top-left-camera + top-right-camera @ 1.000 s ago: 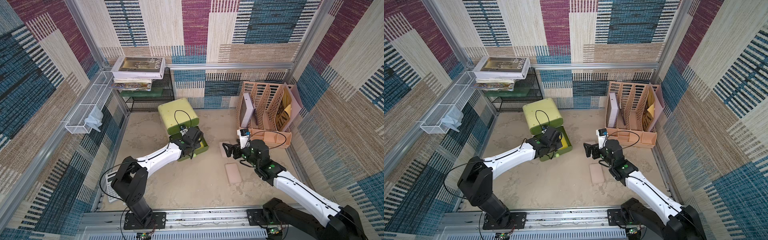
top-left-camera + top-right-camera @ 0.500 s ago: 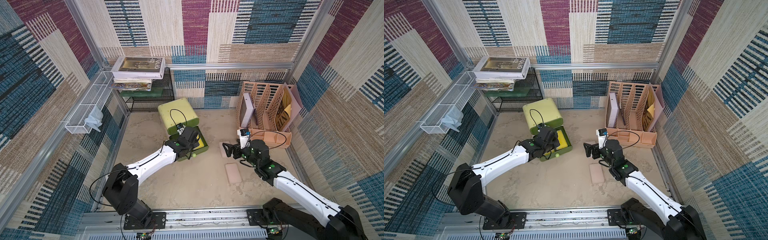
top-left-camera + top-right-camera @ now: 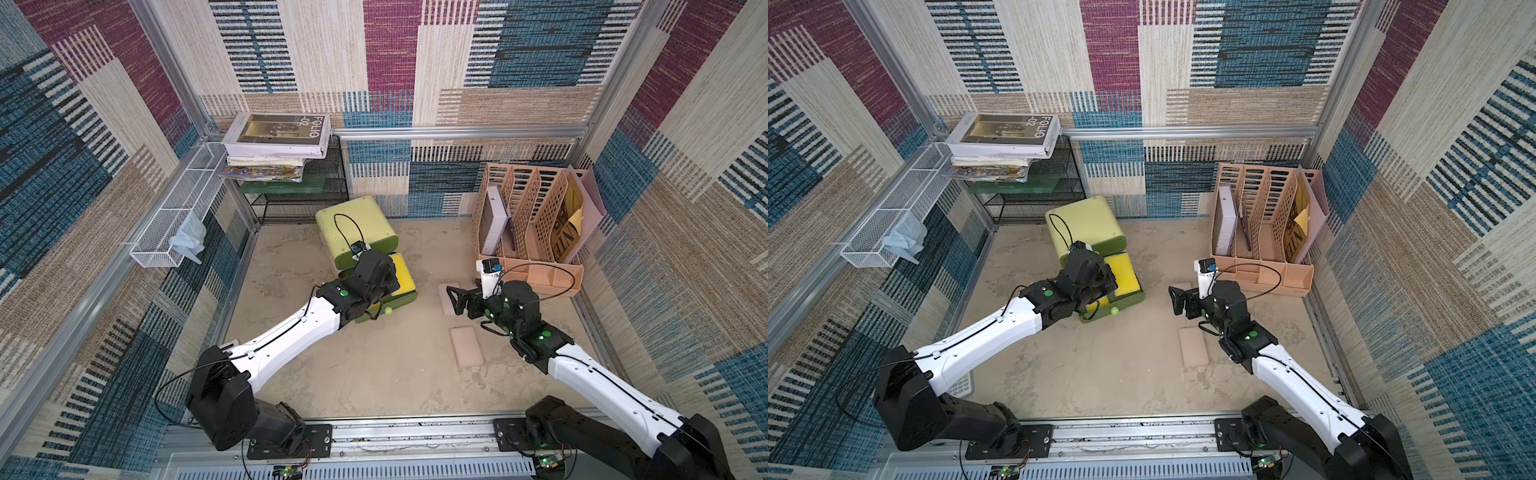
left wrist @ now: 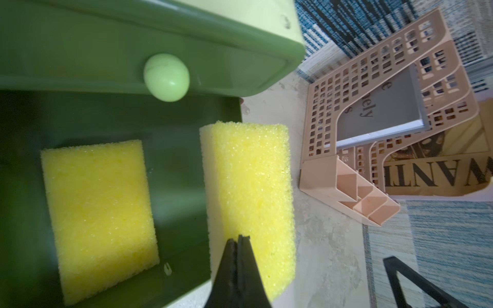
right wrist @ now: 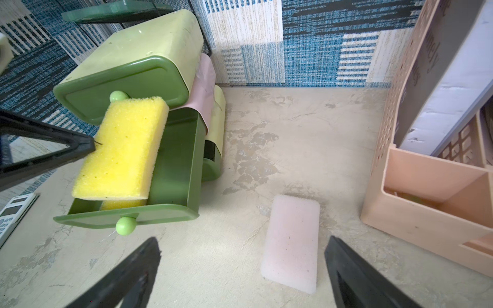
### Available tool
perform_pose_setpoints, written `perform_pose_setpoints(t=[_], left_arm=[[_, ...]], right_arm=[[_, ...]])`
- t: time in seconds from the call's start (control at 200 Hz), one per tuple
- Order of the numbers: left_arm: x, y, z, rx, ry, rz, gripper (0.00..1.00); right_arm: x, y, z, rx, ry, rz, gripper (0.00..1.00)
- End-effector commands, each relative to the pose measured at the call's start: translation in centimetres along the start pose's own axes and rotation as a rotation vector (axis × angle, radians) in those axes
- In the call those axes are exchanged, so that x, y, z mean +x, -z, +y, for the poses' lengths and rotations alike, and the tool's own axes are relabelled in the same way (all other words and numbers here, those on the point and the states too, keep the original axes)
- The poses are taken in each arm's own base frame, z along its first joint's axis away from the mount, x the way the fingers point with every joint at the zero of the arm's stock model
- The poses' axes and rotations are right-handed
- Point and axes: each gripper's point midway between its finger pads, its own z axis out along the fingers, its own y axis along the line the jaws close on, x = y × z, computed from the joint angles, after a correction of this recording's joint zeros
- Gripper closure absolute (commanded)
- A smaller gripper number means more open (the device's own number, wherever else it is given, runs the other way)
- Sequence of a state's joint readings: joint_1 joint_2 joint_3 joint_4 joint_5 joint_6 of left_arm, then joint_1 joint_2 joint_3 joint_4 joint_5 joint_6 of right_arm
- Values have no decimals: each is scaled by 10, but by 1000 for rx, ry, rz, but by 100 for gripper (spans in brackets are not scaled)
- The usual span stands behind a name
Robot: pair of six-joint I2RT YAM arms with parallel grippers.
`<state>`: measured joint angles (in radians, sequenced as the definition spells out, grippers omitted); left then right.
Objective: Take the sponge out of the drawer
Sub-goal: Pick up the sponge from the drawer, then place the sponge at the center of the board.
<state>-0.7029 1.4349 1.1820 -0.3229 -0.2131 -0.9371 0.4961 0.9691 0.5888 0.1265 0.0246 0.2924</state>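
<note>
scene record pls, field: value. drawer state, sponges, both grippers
drawer unit: green, two drawers
lower drawer: pulled open
upper drawer: shut
flat yellow sponge: lying on the lower drawer's floor
raised yellow sponge: tilted above the lower drawer, overhanging its side wall
left gripper: shut, tips at the raised yellow sponge's edge; pinch not confirmable
right gripper: open, empty, over the table by a pink sponge
status: raised yellow sponge not yet clear of the lower drawer

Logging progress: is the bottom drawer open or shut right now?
Open. The bottom drawer is pulled out of the green cabinet, its inside exposed, a yellow sponge lying in it.
</note>
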Motion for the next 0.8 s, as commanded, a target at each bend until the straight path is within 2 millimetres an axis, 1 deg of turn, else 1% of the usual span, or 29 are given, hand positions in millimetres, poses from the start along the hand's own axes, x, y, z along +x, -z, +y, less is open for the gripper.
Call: perform_pose_setpoints(t=[0.0,0.12,0.245,0.406,0.506,0.606,0.796], left_arm=[[0,6,-16,41,-39,0,100],[14,5,-33,66,-88,34,100],[32,1,-50,85,-143,78,100],[62,-8,-66,104,-188,150,100],[81,-18,-69,98,-201,197,100],[97,-30,-67,84,-195,236,100],[120,-51,-52,32,-167,290,100]], right_arm=[[-8,1,-3,12,-12,-37,1],[-6,0,-8,30,-25,-29,1],[-3,-1,-21,66,-56,-17,1],[4,-4,-37,101,-108,11,1],[6,-4,-42,108,-128,15,1],[5,-2,-45,114,-138,8,1],[5,-2,-46,111,-143,6,1]])
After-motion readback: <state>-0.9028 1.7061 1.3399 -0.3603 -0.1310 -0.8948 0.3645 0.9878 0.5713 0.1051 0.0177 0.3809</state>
